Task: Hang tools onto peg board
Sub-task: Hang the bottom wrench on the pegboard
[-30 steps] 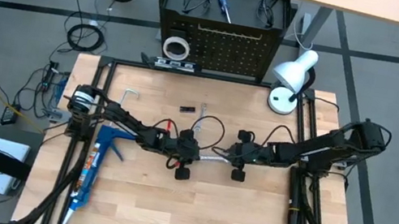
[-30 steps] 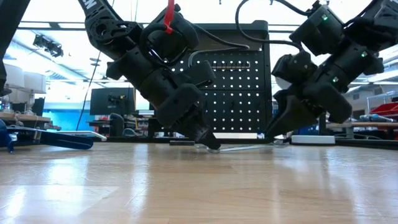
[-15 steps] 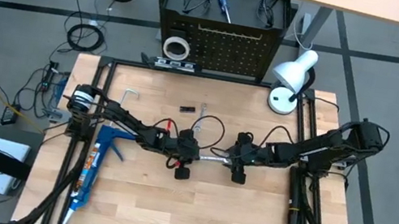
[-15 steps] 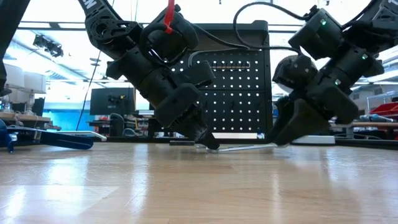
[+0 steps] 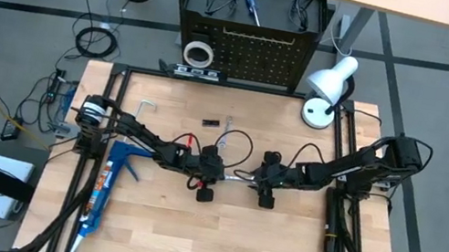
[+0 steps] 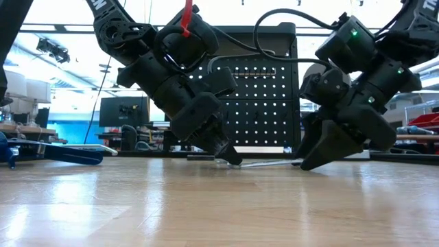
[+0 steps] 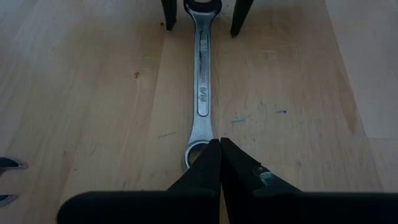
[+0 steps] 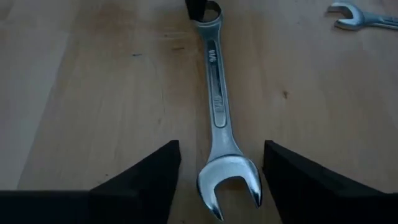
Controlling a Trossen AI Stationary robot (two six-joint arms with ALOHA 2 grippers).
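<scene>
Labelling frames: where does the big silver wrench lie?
The big silver wrench lies flat mid-table between both grippers, left gripper shut at its ring end.

The right gripper (image 5: 259, 180) is now slightly lower, its fingers (image 8: 144, 180) spread wider and straddling the wrench's (image 8: 219, 118) open end.

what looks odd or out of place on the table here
Nothing is spilled or damaged. The oddity: the left gripper is shut with its tips in the ring end of the wrench lying flat, while the open right gripper straddles its open end.
</scene>
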